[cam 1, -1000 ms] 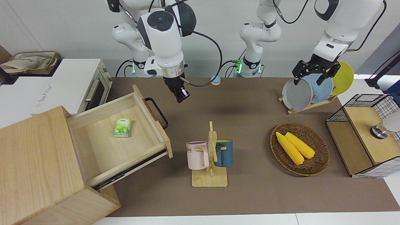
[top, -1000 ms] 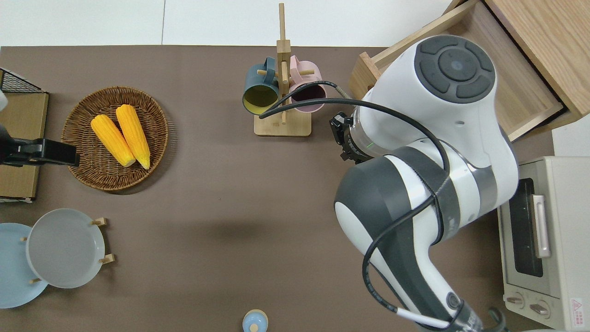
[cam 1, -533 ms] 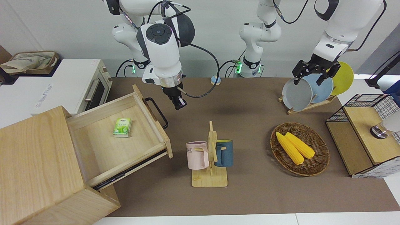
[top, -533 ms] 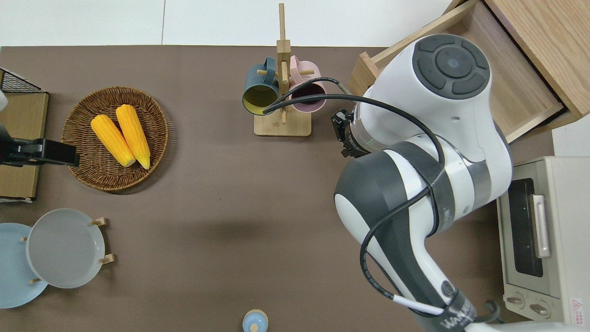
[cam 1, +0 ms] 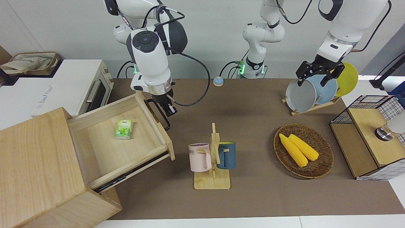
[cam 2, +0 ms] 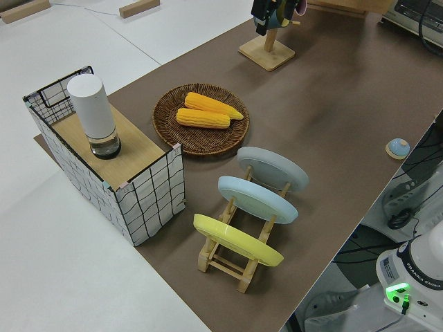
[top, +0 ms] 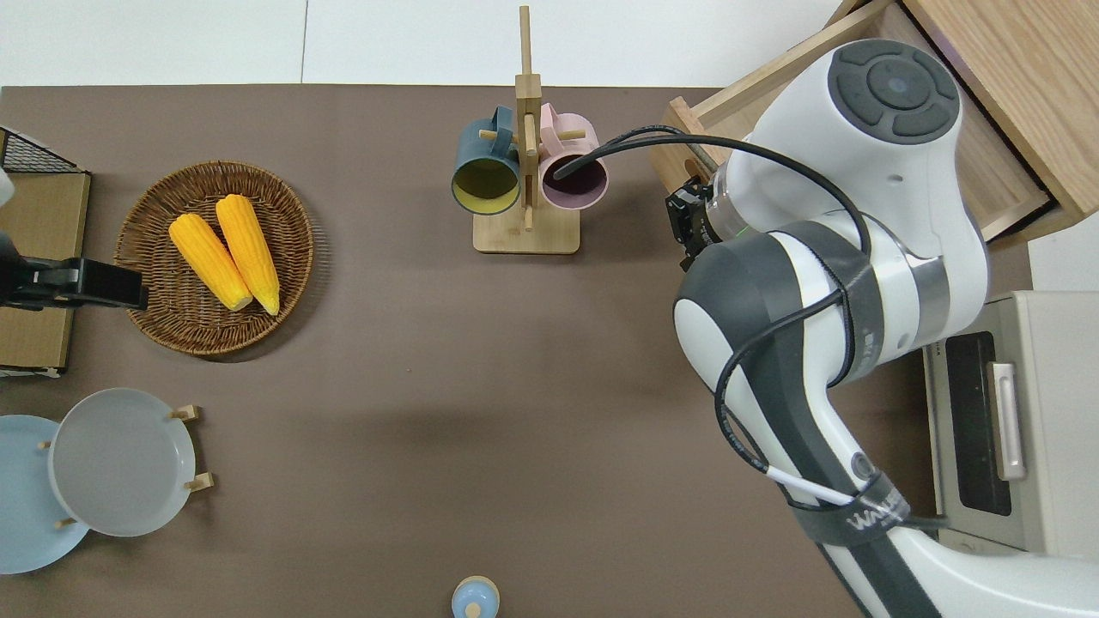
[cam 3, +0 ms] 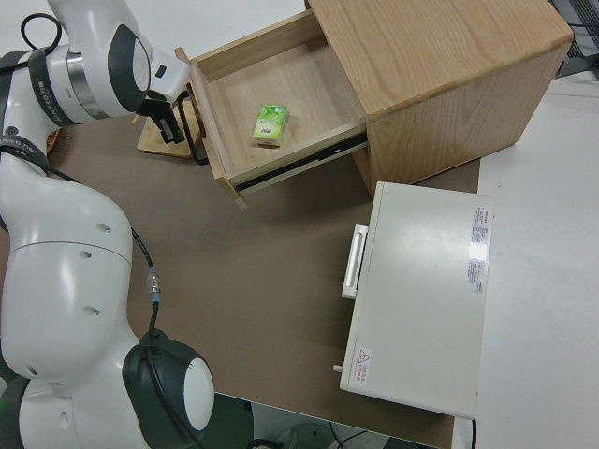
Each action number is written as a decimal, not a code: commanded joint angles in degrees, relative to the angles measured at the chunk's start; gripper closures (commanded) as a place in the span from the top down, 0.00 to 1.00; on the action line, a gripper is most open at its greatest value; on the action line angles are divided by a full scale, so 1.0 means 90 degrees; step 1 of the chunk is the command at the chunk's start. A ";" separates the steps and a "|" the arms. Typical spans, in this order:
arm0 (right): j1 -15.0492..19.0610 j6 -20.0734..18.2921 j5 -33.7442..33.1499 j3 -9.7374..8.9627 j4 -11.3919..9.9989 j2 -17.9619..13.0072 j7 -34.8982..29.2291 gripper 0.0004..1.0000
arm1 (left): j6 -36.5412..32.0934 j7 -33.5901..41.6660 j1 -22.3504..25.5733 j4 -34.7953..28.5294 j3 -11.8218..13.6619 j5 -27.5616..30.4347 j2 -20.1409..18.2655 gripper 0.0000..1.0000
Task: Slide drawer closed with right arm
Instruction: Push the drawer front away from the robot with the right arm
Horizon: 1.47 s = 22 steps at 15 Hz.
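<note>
Light-wood drawer (cam 1: 123,139) is sitting fully pulled out of its cabinet (cam 1: 38,171), tissue pack (cam 1: 123,129) inside. I'm bringing the right claw (cam 1: 168,109) in from over the open tabletop (cam 1: 253,196); it's now beside the black handle (cam 1: 159,115), its fingers closed. Push comes next. Left arm parked.

"FRANKA EMIKA" on robot base (cam 2: 422,273); "ME" on pink mug (cam 1: 199,157).

Front cam faces the robots across the table; overhead looks straight down. Both share the mug rack (cam 1: 212,158), also seen from the left side.
</note>
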<state>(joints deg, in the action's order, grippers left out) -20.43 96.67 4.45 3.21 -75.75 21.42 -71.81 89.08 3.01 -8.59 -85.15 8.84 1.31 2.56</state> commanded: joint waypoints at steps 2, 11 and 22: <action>0.0228 0.0343 0.0004 -0.0005 -0.0119 0.0051 0.0381 0.00 | 0.0004 0.0036 -0.0110 0.0125 0.0102 -0.0086 0.0077 1.00; 0.0638 0.0372 -0.0026 -0.0005 -0.0100 0.0178 0.0898 0.00 | 0.0004 0.0036 -0.0110 0.0125 0.0102 -0.0096 0.0077 1.00; 0.0736 0.0479 -0.0035 -0.0005 -0.0090 0.0168 0.1124 0.00 | 0.0004 0.0036 -0.0110 0.0125 0.0102 -0.0087 0.0077 1.00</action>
<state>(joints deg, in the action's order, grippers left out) -14.80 99.01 4.50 3.45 -75.81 21.76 -63.40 89.08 3.01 -8.60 -85.15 8.84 1.31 2.56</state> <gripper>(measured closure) 0.991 0.000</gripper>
